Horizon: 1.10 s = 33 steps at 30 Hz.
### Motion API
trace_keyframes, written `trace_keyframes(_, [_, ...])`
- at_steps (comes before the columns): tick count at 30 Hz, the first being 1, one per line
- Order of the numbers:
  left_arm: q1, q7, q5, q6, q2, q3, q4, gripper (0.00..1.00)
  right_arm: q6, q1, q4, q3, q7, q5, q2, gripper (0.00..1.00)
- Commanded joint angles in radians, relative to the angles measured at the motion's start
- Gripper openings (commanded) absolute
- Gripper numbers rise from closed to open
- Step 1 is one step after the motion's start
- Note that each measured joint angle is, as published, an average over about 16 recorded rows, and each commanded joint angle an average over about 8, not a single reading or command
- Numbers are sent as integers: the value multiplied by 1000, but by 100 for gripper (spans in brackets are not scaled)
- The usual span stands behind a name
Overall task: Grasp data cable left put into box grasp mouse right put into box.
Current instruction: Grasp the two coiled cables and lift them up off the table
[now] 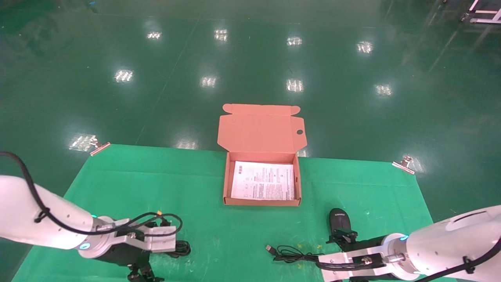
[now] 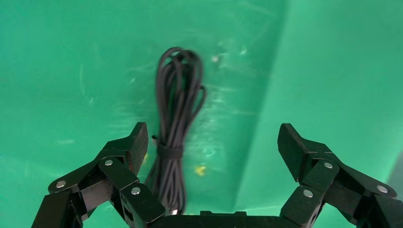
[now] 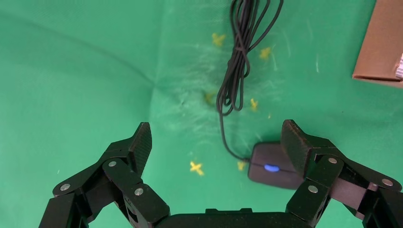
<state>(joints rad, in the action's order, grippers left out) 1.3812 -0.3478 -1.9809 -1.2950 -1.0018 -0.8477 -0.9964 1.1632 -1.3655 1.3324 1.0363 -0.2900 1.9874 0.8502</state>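
Left gripper (image 2: 211,147) hangs spread wide over the data cable (image 2: 177,118), which lies near the desk's front-left edge; nothing grasped. Step in hand, by my reading: cable pickup. Next move calls for shifting sideways to centre, then descending. Box (image 1: 261,201) sits open at desk centre-rear. Right gripper (image 3: 216,148) is spread wide, empty, beside the mouse (image 3: 272,166) near the front-right edge.

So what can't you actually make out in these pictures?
- Data cable: in the head view the left gripper and its wrist hide most of it; the left wrist view cuts off its near end.
- Mouse: partly behind a finger of the right gripper in the right wrist view.
- Sheet in the box: print too small to read.
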Motion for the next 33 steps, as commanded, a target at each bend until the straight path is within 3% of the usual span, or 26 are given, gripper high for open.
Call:
trace_keyframes(1, [3, 3, -8, 18, -16, -1, 41, 100, -22, 15, -4, -1, -20, 10, 6, 100])
trace_keyframes(21, [35, 93, -33, 126, -90, -1, 307, 100, -151, 55, -179, 7, 17, 47, 106, 98])
trace_keyframes(23, [38, 100, -30, 131, -93, 1, 327, 88, -159, 55, -204, 4, 22, 38, 117, 77])
trace_keyframes(29, [44, 129, -16, 137, -100, 7, 381, 13, -182, 55, -270, -11, 37, 1, 138, 4])
trace_keyframes(31, [46, 136, -13, 139, -102, 8, 394, 0, -186, 56, -284, -15, 41, -10, 141, 0])
trace_keyframes(33, [47, 140, -12, 140, -104, 9, 401, 0, -188, 57, -292, -17, 43, -17, 142, 0])
